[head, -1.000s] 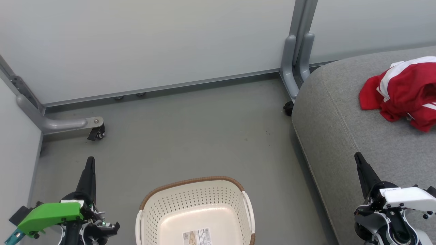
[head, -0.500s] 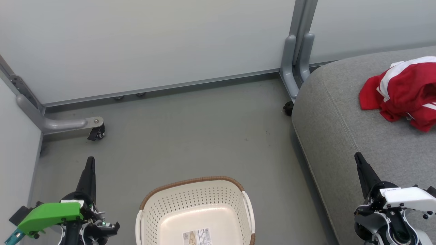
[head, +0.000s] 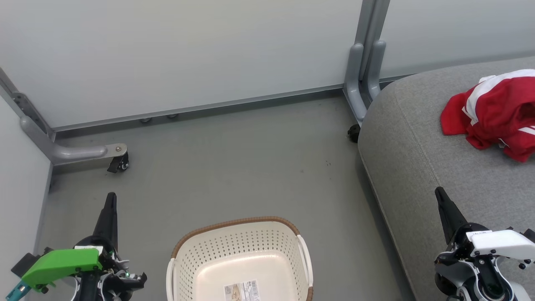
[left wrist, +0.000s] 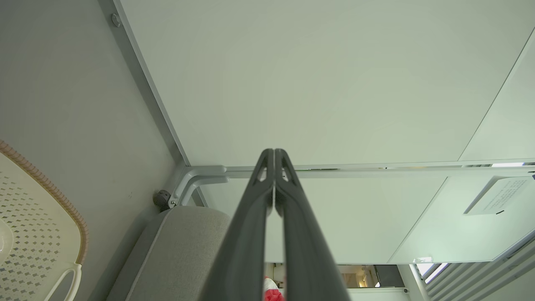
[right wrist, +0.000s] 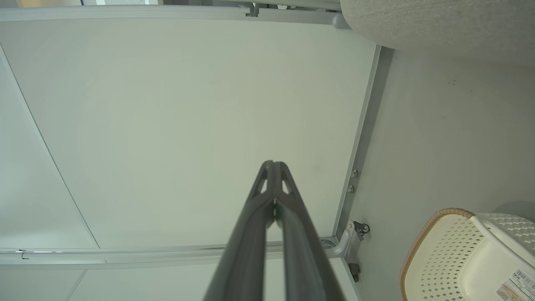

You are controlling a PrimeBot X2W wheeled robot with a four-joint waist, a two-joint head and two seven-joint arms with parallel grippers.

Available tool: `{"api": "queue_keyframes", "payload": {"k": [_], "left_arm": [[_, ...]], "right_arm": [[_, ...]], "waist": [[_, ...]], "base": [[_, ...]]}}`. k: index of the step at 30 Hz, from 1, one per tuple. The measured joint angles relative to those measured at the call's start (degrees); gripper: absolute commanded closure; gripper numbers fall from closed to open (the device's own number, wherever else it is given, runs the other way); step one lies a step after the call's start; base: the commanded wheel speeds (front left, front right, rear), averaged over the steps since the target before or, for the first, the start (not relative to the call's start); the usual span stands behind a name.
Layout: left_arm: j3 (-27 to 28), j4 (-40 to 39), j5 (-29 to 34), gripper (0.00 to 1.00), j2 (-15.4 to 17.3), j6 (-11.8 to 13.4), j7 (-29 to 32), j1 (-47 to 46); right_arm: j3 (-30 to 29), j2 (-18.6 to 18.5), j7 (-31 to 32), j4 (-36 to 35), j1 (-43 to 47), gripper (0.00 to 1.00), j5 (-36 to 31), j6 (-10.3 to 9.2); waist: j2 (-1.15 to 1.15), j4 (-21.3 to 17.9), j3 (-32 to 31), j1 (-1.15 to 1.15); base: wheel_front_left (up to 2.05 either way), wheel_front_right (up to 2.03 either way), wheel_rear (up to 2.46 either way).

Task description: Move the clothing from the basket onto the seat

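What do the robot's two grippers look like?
Each gripper ends in two long, dark grey fingers tapering to a point, with small triangular cut-outs near the tips. The left gripper wears a bright green cover with a teal end; the right gripper wears a white cover.

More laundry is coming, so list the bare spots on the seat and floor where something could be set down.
Free: on the seat, the stretch between the clothing and the right gripper; the floor between basket, partition and seat. The basket itself holds just a label. Crowded: the seat's far right, under the clothing.
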Motion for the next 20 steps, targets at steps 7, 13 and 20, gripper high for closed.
{"api": "queue_keyframes", "payload": {"k": [7,13,20], "left_arm": [[0.0,0.0,0.0,1.0,-0.01,0.0,0.0,0.0],[0.0,-0.01,0.0,1.0,-0.01,0.0,0.0,0.0],[0.0,-0.01,0.0,1.0,-0.01,0.0,0.0,0.0]], "right_arm": [[-0.07,0.04,0.01,0.0,-0.01,1.0,-0.1,0.0],[-0.12,0.08,0.02,0.0,-0.01,1.0,-0.11,0.0],[-0.18,0.13,0.09,0.01,-0.02,1.0,-0.18,0.0]], "waist": [[0.0,0.0,0.0,0.0],[0.0,0.0,0.0,0.0],[0.0,0.0,0.0,0.0]], "base": [[0.0,0.0,0.0],[0.0,0.0,0.0],[0.0,0.0,0.0]]}}
